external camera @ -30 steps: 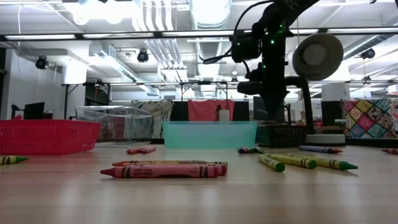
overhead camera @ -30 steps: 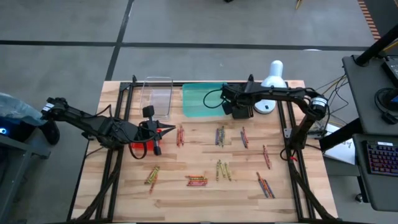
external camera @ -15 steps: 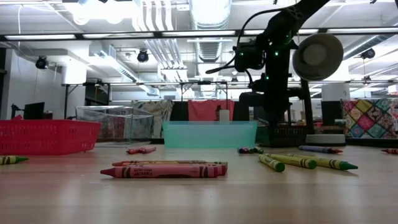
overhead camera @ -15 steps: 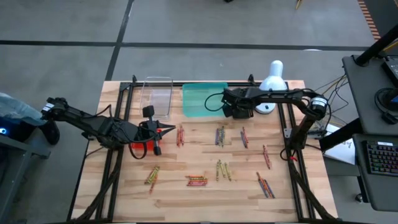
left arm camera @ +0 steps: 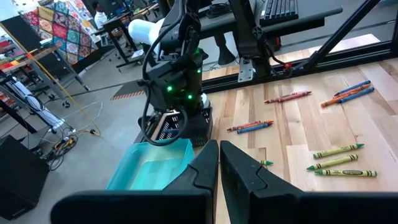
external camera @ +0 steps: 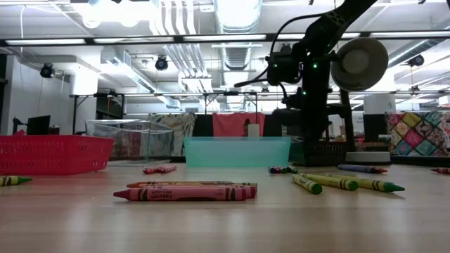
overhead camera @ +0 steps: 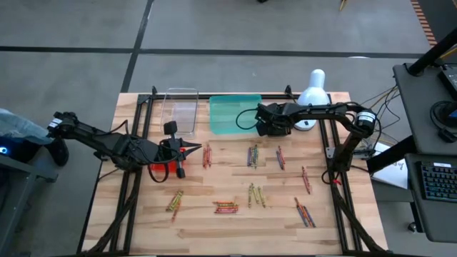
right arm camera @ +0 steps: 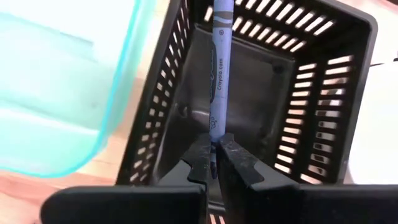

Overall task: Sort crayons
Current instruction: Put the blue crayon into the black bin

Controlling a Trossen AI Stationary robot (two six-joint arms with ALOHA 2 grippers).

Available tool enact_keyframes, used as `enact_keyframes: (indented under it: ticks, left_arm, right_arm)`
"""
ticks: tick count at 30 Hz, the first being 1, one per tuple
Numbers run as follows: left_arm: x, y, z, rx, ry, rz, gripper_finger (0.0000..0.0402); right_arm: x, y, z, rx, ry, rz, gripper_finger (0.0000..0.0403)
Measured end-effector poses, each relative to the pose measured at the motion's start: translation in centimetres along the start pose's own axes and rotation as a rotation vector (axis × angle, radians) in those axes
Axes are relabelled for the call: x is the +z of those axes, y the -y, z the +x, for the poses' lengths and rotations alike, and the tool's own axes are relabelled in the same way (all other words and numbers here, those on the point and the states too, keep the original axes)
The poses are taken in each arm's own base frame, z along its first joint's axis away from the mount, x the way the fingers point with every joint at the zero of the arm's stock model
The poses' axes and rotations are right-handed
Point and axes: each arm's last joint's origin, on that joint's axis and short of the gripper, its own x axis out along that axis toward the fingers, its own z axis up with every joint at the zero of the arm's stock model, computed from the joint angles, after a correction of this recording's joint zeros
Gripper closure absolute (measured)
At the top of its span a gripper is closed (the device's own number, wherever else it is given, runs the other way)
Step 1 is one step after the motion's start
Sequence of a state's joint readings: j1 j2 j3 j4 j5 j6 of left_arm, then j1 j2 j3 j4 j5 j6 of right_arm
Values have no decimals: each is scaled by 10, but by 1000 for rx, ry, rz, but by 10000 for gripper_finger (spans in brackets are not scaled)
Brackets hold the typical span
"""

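Crayons lie in small groups on the wooden table, among them red ones, yellow-green ones and a red pair near the front. My right gripper is shut on a blue crayon over a black slotted basket, beside the teal tray. My left gripper waits, shut and with nothing in it, over the red mesh basket at the left. My right gripper pinches the blue crayon by its near end between the two fingertips. The fingers slant steeply down from above, and the crayon sticks out at an angle to them. Its free end sticks up over the black basket; whether the crayon touches the basket I cannot tell.
A clear container stands at the far left, next to the teal tray. A white lamp stands at the far right, behind the black basket. Dark frame rails run along both sides of the table.
My right gripper has sunk toward the black basket with the blue crayon, still shut on it.
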State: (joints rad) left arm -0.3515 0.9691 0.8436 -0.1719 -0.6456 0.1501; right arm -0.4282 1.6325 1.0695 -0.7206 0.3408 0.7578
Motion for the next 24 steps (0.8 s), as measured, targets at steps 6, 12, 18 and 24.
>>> enact_keyframes:
  ticks: [6,12,18,24]
  left_arm:
    - [0,0,0,0,0,0,402]
    - [0,0,0,0,0,0,402]
    - [0,0,0,0,0,0,402]
    - [0,0,0,1,0,0,402]
  right_arm:
    - [0,0,0,2,2,1,390]
    - [0,0,0,8,-4,-2,390]
    - [0,0,0,8,-5,-10,390]
    - [0,0,0,9,-2,-1,390]
